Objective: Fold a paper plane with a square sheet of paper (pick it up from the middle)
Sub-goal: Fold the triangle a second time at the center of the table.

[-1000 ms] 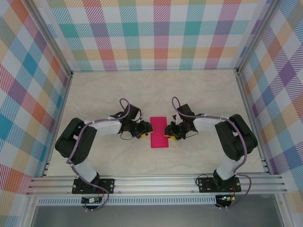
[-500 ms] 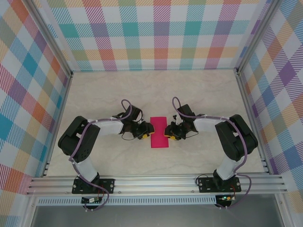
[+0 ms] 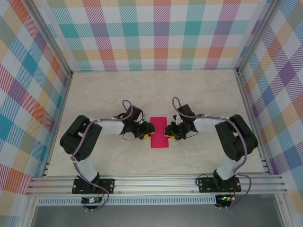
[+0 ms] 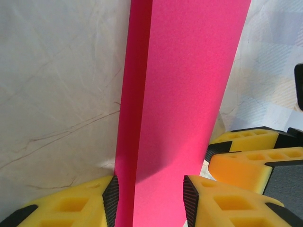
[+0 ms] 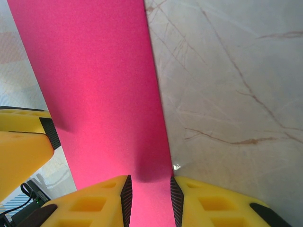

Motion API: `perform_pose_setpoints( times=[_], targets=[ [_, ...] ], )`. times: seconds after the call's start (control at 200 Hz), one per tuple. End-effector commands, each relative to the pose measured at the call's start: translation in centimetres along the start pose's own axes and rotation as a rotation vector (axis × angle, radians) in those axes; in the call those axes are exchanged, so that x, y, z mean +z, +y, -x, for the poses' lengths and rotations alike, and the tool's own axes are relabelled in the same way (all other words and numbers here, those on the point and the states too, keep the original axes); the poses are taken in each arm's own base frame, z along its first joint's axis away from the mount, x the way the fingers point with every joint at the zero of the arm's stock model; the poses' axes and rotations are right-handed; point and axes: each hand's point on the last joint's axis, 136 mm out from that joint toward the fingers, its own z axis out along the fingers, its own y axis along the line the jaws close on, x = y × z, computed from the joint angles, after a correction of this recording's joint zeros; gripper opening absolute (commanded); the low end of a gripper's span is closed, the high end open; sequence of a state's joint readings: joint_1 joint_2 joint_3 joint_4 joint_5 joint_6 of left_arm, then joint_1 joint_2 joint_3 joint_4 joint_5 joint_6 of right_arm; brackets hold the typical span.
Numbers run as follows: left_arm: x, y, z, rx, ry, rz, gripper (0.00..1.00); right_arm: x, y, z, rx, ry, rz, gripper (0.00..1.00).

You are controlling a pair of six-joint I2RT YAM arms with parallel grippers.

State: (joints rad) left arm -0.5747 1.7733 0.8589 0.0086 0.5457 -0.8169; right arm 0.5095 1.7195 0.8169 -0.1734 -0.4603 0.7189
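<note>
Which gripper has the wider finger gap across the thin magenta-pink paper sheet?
The left gripper; the right gripper straddles the magenta-pink paper sheet with a narrower gap.

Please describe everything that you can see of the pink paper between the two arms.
The pink paper is thin, plain magenta, matte and unmarked. From above it is a narrow rectangle that appears to lie on the marble table, midway between the arms. A darker strip along one long edge suggests a folded layer. It runs between the fingers of the left pincer and the right pincer; whether they squeeze it is unclear.
</note>
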Motion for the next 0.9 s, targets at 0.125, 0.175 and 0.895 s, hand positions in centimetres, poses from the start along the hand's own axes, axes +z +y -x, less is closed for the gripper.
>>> perform_pose_setpoints(
  times=[0.125,0.175,0.895],
  targets=[
    [1.3,-0.4,-1.1,-0.002,0.052,-0.029,0.43,1.0,-2.4,-1.4,0.044,0.038,-0.065,0.31],
    [1.3,-0.6,-1.0,0.0,0.051,-0.033,0.43,1.1,-2.5,-1.4,0.046,0.038,-0.064,0.31],
    [0.6,-1.2,-0.9,0.012,0.038,-0.041,0.38,1.3,-2.4,-1.2,0.048,0.035,-0.061,0.32]
  ],
)
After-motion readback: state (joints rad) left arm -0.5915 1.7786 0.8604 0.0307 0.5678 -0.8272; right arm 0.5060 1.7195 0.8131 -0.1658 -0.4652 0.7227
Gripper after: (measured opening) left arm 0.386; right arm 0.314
